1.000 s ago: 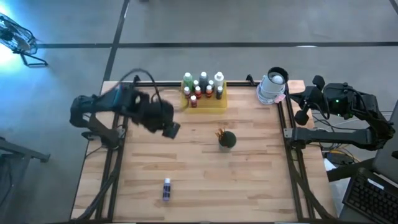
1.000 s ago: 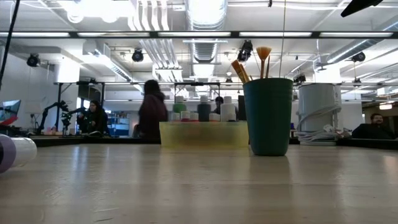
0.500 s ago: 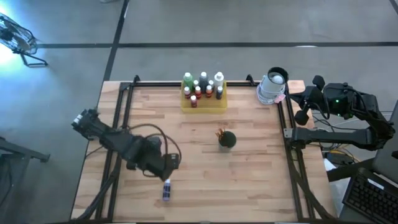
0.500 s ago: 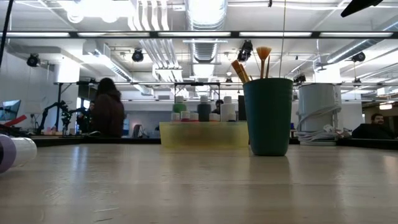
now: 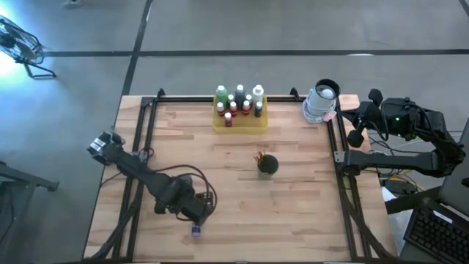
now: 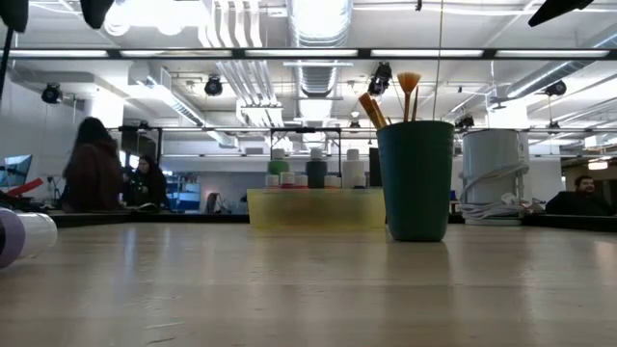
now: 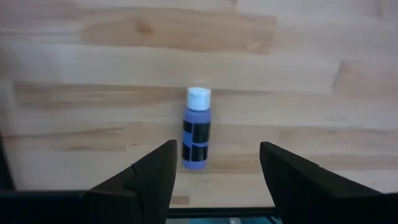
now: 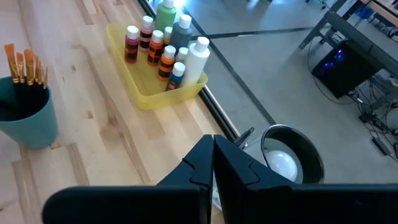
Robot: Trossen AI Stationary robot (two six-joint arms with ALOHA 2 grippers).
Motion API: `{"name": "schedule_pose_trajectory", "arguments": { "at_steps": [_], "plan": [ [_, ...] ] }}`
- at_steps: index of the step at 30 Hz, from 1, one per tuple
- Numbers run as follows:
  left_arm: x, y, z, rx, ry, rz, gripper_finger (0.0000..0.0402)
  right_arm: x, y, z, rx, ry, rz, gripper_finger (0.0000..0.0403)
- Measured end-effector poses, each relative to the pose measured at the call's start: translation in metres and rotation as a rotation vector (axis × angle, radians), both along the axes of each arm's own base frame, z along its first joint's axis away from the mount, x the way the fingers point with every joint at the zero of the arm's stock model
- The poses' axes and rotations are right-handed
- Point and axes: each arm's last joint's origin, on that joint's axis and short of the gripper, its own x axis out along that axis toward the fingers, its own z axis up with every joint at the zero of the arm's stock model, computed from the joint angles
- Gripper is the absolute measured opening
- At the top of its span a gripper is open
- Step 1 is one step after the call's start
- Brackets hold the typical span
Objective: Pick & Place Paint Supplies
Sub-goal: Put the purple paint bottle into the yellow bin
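A purple-blue paint bottle (image 7: 197, 134) with a white cap (image 7: 199, 94) lies on its side on the wooden table near its front left; it also shows in the high view (image 5: 196, 230) and the low view (image 6: 21, 235). My left gripper (image 5: 198, 214) hangs above it, pointing down and open, its fingers (image 7: 149, 180) standing apart. Several more bottles stand in the yellow tray (image 5: 240, 122) at the far edge. Orange-brown brushes (image 6: 388, 100) stick up out of the dark green cup (image 5: 269, 164). My right gripper (image 8: 213, 158) waits shut off the table's right edge.
A white round container (image 5: 321, 101) stands at the table's far right corner. Black rails (image 5: 139, 147) run along the table's left and right sides. Bare wood lies between the lying bottle and the cup. People move about in the room beyond the table.
My left gripper has swung from the far left, near the tray, toward the near edge and come down over the lying bottle, rolling about its own pointing line on the way. The bottle has not moved. A person in the room behind has walked to the left.
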Motion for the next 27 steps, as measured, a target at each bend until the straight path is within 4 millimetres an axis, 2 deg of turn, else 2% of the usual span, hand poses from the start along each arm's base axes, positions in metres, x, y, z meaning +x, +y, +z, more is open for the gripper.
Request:
{"name": "schedule_pose_trajectory", "arguments": {
  "at_steps": [13,20,27],
  "plan": [
    [0.004,-0.012,-0.066,-0.152,-0.003,-0.050,0.0234,0.000,0.000,0.000,0.000,0.000,-0.001,0.0008],
    [0.001,-0.017,-0.095,-0.157,-0.010,-0.066,0.0234,0.000,0.000,0.000,0.000,0.000,0.000,0.0008],
    [0.005,-0.026,-0.113,-0.131,0.005,-0.177,0.0234,0.000,0.000,0.000,0.000,0.000,-0.001,0.0008]
  ]
}}
